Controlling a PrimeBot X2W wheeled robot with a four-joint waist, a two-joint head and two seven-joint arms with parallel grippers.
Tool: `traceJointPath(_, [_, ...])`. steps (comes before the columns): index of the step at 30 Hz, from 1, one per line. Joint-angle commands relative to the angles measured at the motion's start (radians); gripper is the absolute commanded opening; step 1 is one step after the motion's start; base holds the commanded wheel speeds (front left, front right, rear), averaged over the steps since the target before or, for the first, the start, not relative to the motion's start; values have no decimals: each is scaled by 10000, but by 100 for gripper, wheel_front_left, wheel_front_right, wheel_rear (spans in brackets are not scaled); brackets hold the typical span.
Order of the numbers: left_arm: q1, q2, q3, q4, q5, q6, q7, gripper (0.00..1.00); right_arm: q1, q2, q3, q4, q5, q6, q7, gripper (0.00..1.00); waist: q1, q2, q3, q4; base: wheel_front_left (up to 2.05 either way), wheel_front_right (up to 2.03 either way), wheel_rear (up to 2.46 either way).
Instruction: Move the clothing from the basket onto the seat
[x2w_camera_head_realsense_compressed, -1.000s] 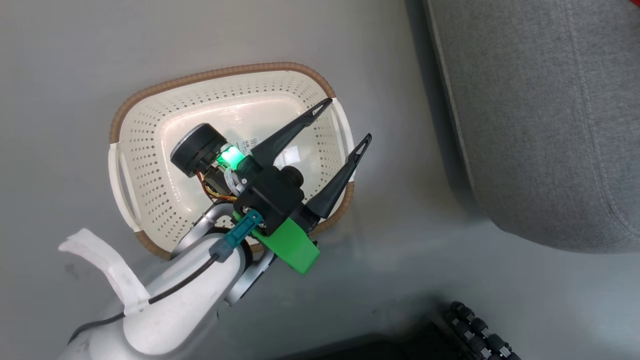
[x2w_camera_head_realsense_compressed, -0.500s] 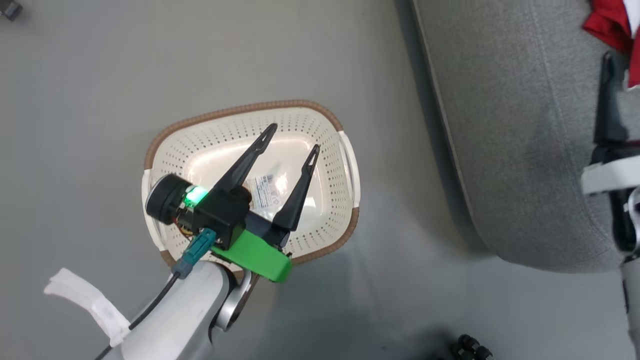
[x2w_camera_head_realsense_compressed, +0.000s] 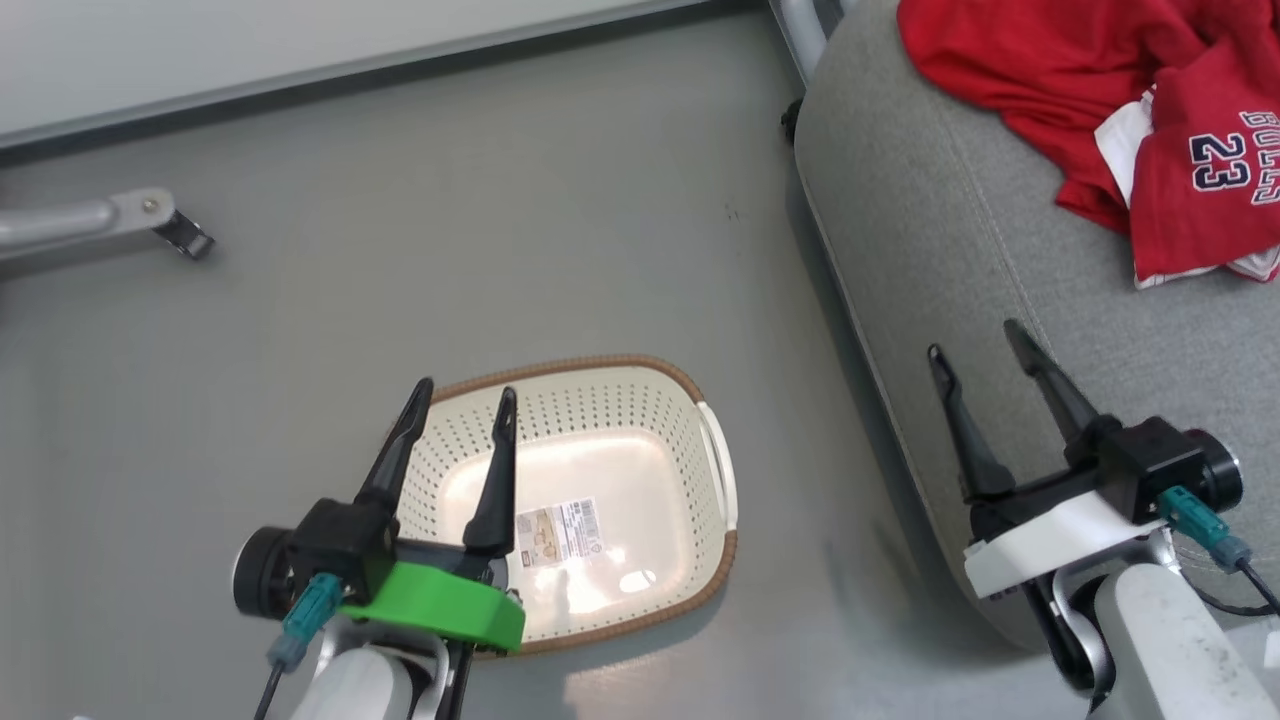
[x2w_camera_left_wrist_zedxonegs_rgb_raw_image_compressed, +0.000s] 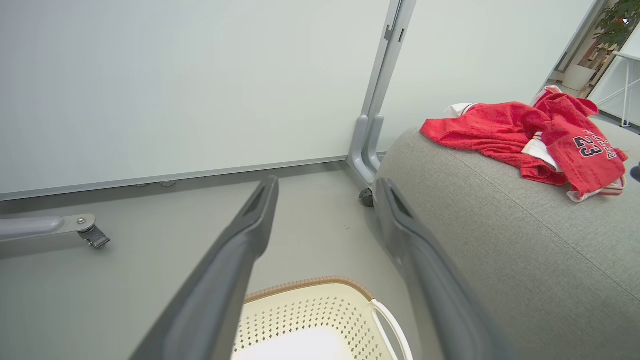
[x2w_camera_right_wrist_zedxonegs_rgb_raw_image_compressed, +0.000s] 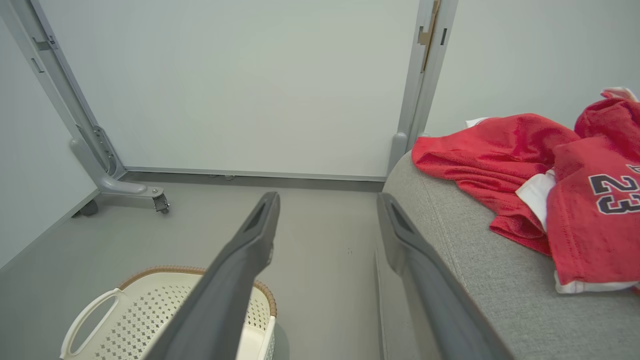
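- Two red sports garments (x2w_camera_head_realsense_compressed: 1090, 100) with white trim, one printed "BULLS 23": crumpled together at upper right of the head view, lying on the large grey fabric couch cushion (x2w_camera_head_realsense_compressed: 940, 250).
- Cream perforated plastic basket (x2w_camera_head_realsense_compressed: 600, 362) with brown woven-look rim: lower centre, on the grey floor (x2w_camera_head_realsense_compressed: 400, 250), near the cushion's edge but apart from it. White label sticker (x2w_camera_head_realsense_compressed: 560, 528) on its bottom.
- Left gripper (x2w_camera_head_realsense_compressed: 466, 388): lower left, over the basket's left rim, fingers spread.
- Right gripper (x2w_camera_head_realsense_compressed: 972, 338): lower right, over the cushion's edge, fingers spread, well apart from the garments.

Grey floor (x2w_camera_head_realsense_compressed: 560, 200) meets white wall panels (x2w_camera_left_wrist_zedxonegs_rgb_raw_image_compressed: 175, 75); a grey castered support leg (x2w_camera_head_realsense_compressed: 150, 215) rests on the floor beside them.
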Motion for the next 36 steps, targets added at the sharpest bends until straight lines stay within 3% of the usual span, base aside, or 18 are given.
traceJointPath(1, [493, -124, 302, -18, 189, -59, -25, 100, 291, 48, 107, 53, -74, -11, -4, 100, 1, 0, -1560, 854, 0, 0, 0])
traceJointPath(15, [3252, -1148, 3267, -624, 1705, -730, -17, 100, 1811, 815, 254, -52, -411, -11, -4, 100, 1, 0, -3139, 1336, 0, 0, 0])
traceJointPath(25, [4251, -1436, 3915, -835, 2471, -1245, -16, 100, 2874, 1122, -153, 96, -534, -11, -4, 100, 1, 0, -3557, 1267, 0, 0, 0])
traceJointPath(36, [4495, -1482, 3962, -837, 2462, -1198, -16, 100, 3076, 1221, -79, 152, -502, -11, -4, 100, 1, 0, -3614, 1195, 0, 0, 0])
